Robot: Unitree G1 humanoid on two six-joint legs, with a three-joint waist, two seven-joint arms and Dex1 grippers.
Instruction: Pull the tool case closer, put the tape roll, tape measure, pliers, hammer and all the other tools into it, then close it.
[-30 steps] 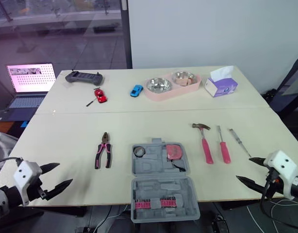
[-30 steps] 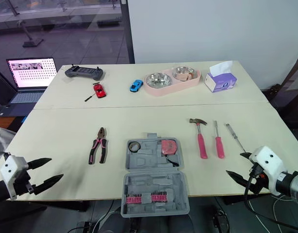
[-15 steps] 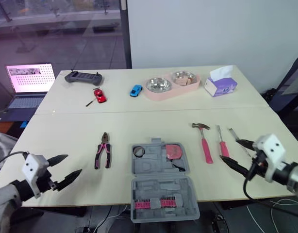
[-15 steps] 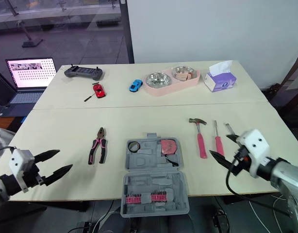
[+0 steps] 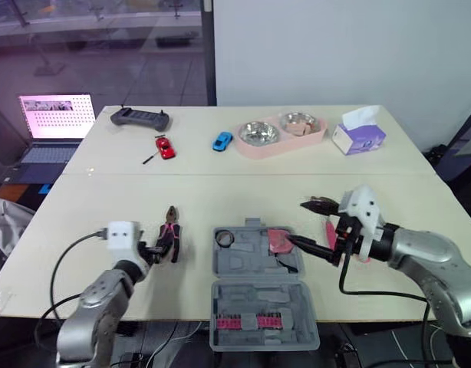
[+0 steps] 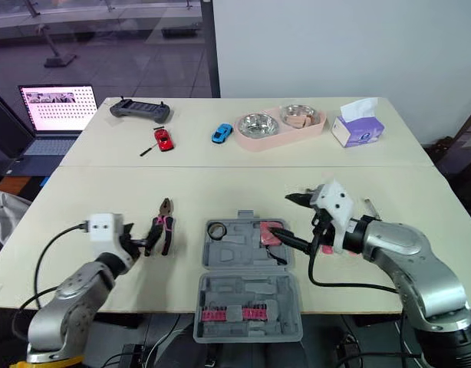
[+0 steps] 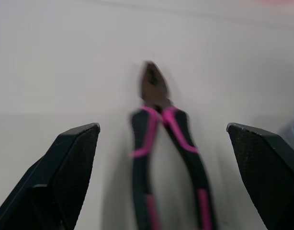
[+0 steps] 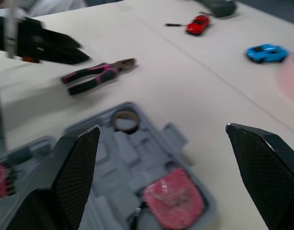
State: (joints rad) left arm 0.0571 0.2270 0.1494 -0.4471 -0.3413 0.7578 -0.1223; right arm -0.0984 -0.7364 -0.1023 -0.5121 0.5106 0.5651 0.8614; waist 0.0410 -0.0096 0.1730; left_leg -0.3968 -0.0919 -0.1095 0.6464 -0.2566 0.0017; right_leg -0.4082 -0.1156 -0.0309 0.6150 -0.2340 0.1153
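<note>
The grey tool case [image 5: 258, 295] lies open at the table's front edge. A tape roll [image 5: 224, 238] and a pink tape measure [image 5: 280, 240] rest in its far half. Pink-handled pliers [image 5: 172, 238] lie to the left of the case. My left gripper [image 5: 154, 249] stands open right at the pliers' handles, which sit between and ahead of its fingers [image 7: 75, 158], apart from them. My right gripper [image 5: 301, 222] hovers open over the case's right side, next to the tape measure [image 8: 173, 201]. The hammer's pink handle [image 5: 328, 228] peeks out behind it.
Across the back of the table sit a dark controller [image 5: 139, 117], a red toy car [image 5: 166, 146], a blue toy car [image 5: 222, 140], a pink tray with two metal bowls [image 5: 278, 147] and a tissue box [image 5: 360, 138]; a laptop sits beyond the table's left edge.
Both arms swung inward from the table's front corners. The left gripper came up to the pliers, and the right gripper moved left over the case's right side. The tools lie as before.
</note>
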